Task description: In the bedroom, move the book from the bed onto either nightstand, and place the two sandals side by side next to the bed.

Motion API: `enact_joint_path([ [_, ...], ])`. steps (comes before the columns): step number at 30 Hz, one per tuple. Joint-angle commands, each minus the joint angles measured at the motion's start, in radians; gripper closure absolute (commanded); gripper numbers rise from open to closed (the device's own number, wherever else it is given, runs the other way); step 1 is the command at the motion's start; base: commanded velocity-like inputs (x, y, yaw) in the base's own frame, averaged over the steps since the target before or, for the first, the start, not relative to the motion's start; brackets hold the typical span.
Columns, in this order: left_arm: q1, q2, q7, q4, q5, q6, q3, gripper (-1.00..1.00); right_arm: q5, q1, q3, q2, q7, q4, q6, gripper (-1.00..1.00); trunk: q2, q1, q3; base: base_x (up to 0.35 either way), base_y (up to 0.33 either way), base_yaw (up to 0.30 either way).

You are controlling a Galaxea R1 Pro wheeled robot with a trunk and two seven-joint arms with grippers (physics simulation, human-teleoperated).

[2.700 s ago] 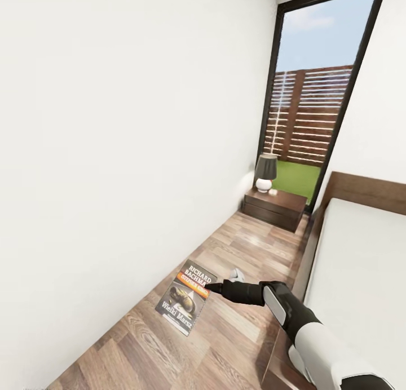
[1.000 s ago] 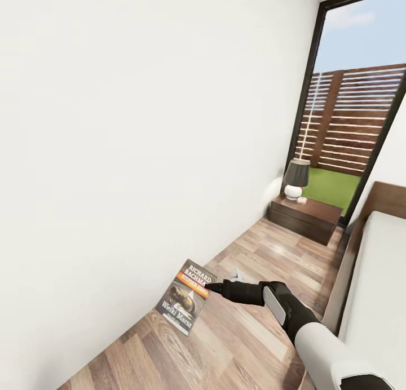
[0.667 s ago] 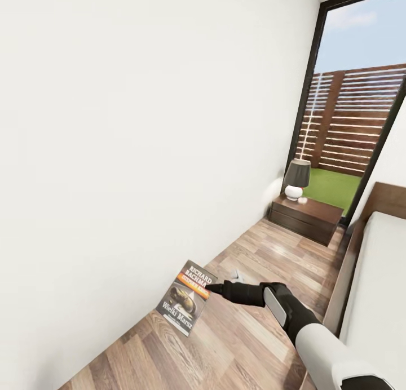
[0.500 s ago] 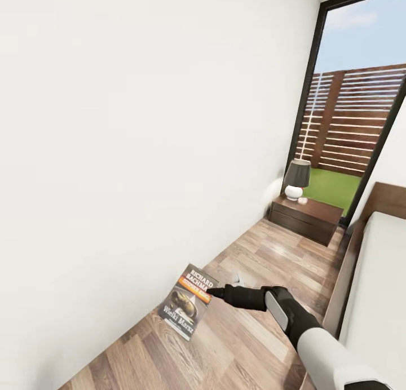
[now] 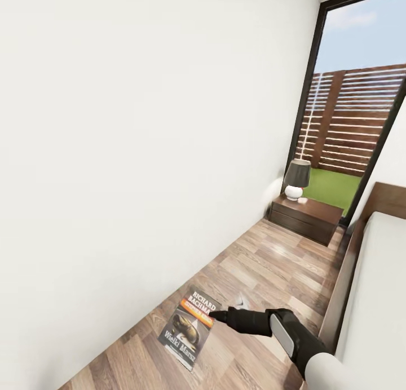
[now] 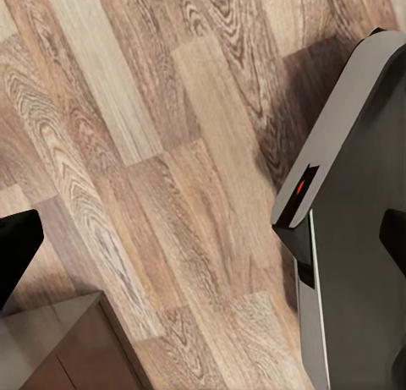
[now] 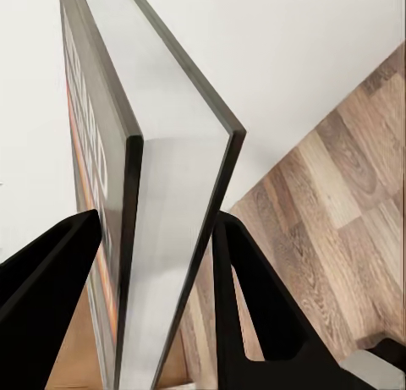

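The book (image 5: pixel 189 328), dark with an orange band and white lettering, hangs above the wood floor close to the white wall. My right gripper (image 5: pixel 217 315) is shut on its edge. In the right wrist view the book (image 7: pixel 161 238) stands edge-on, pinched between the two black fingers (image 7: pixel 51 271). The nightstand (image 5: pixel 307 218) stands far ahead by the window, and the bed (image 5: pixel 378 277) runs along the right edge. In the left wrist view, my left gripper (image 6: pixel 203 255) hangs over the floor with its dark fingertips far apart. The sandals are out of view.
A dark-shaded lamp (image 5: pixel 296 178) sits on the nightstand. The white wall (image 5: pixel 141 153) lies close on the left, leaving a narrow strip of plank floor (image 5: pixel 265 266) between it and the bed frame. My grey base (image 6: pixel 355 238) is below the left gripper.
My right gripper has dropped lower and nearer with the book still in it. Before that the camera turned left, shifting the window, nightstand and bed to the right.
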Motion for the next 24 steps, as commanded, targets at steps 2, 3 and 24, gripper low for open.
enact_joint_path([
  [2,0.000,0.000,-0.005,0.001,0.010,-0.003,-0.008,-1.00,-0.008,0.010,0.000,-0.011,0.003,0.000,0.007,1.00,-0.002,0.001,-0.002,0.000,0.000,0.000],
  [3,0.000,0.000,-0.005,0.001,0.010,-0.003,-0.008,-1.00,-0.008,0.010,0.000,-0.011,0.003,0.000,0.007,1.00,-0.002,0.001,-0.002,0.000,0.000,0.000],
  [24,0.000,-0.003,0.000,0.001,0.010,-0.004,-0.008,-1.00,-0.008,0.079,0.009,-0.046,0.019,0.018,0.019,1.00,-0.002,0.001,-0.002,0.000,0.000,0.000],
])
